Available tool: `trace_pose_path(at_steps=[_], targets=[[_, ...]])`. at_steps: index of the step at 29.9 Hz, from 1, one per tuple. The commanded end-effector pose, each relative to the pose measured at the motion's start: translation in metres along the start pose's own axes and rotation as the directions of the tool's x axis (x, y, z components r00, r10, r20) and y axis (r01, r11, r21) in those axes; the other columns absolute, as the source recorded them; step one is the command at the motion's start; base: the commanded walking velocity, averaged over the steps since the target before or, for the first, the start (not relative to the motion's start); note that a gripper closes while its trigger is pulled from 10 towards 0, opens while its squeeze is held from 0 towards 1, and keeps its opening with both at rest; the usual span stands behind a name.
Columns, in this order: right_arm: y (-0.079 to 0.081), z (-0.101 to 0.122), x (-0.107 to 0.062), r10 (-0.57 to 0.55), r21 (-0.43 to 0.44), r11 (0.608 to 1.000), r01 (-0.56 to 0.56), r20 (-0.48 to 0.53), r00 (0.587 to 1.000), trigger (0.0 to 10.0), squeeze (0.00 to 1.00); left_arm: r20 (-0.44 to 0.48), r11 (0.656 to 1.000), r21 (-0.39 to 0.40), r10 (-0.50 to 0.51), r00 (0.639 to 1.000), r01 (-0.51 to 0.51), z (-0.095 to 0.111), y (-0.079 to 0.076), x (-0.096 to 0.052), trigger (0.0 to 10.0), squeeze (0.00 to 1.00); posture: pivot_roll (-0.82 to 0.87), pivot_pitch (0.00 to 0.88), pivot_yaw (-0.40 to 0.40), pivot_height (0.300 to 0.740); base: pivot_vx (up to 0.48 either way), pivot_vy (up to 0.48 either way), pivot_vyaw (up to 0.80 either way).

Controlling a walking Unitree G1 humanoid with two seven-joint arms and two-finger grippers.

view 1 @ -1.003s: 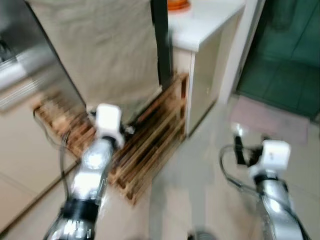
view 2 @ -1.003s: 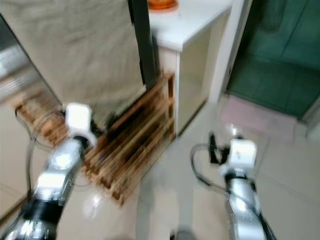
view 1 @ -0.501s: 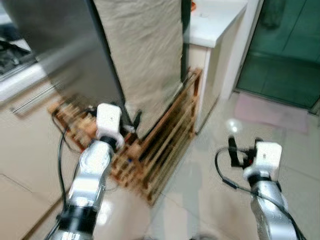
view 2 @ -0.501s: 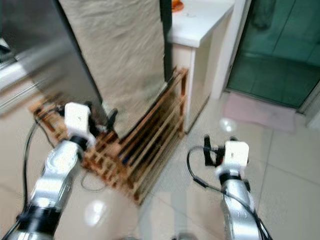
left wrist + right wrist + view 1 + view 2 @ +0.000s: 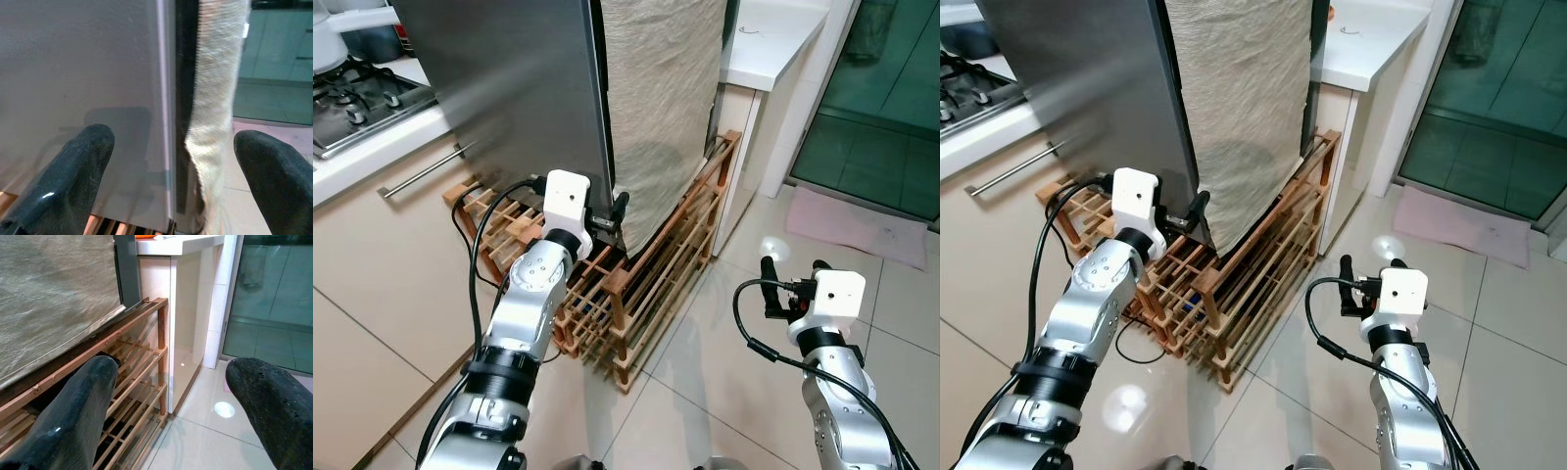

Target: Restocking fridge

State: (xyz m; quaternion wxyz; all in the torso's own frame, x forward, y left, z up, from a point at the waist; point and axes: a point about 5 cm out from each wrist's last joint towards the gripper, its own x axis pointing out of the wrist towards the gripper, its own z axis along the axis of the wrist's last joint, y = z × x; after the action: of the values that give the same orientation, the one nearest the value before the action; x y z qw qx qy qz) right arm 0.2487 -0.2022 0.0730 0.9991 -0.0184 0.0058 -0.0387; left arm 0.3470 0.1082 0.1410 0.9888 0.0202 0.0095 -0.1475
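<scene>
Approach step: your left gripper [image 5: 168, 161], jaws wide and empty, faces the edge of the tall brushed-steel fridge [image 5: 509, 88] draped with beige cloth [image 5: 656, 108]. Right gripper [image 5: 166, 396] hangs spread, empty. Next, likely hook that door edge.

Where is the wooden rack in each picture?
Left eye view: the rack sits low in the middle, under the fridge.
Right eye view: the rack is at the centre, beneath the cloth.
Left wrist view: slats peek along the bottom edge, below the fridge.
Right wrist view: the rack runs across the lower left half.
Shared landmark: the cloth hanging on the fridge.
</scene>
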Motion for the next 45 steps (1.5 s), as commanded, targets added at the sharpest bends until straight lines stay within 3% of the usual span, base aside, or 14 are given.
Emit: trace_pose_path(at_steps=[1,5,17,33,40,45], targets=[[-0.001,-0.001,-0.002,-0.012,0.004,1.0,0.012,0.004,1.0,10.0,0.0,0.002,0.999,-0.006,0.032,1.0,-0.032,0.005,0.004,0.003,10.0,0.0,-0.17,0.0,0.08,0.725,0.0,0.0,0.0],[-0.001,-0.003,-0.006,-0.018,0.004,1.0,0.018,-0.004,1.0,10.0,0.0,0.023,0.999,-0.033,0.043,0.999,-0.042,0.013,0.006,0.009,10.0,0.0,-0.18,0.0,0.085,0.725,0.0,0.0,0.0],[-0.002,-0.007,-0.01,-0.029,0.003,1.0,0.029,-0.02,0.999,10.0,0.0,0.034,0.99,-0.117,-0.073,0.997,0.077,0.024,-0.018,0.01,10.0,0.0,-0.18,0.0,0.096,0.725,0.0,0.0,0.0],[0.001,-0.006,-0.009,-0.021,0.005,1.0,0.021,-0.019,1.0,10.0,0.0,0.027,0.983,-0.093,-0.154,0.988,0.156,0.03,-0.023,0.017,10.0,0.0,-0.19,0.0,0.091,0.725,0.0,0.0,0.0],[0.004,0.0,-0.01,0.002,0.012,1.0,-0.002,0.007,1.0,10.0,0.0,-0.002,0.988,-0.052,-0.147,0.989,0.146,0.03,-0.022,0.033,10.0,0.0,-0.19,0.0,0.091,0.725,0.0,0.0,0.0],[0.005,0.0,-0.011,0.009,0.008,1.0,-0.009,0.009,1.0,10.0,0.0,-0.007,0.988,-0.048,-0.15,0.989,0.149,0.031,-0.024,0.036,10.0,0.0,-0.2,0.0,0.093,0.725,0.0,0.0,0.0]])
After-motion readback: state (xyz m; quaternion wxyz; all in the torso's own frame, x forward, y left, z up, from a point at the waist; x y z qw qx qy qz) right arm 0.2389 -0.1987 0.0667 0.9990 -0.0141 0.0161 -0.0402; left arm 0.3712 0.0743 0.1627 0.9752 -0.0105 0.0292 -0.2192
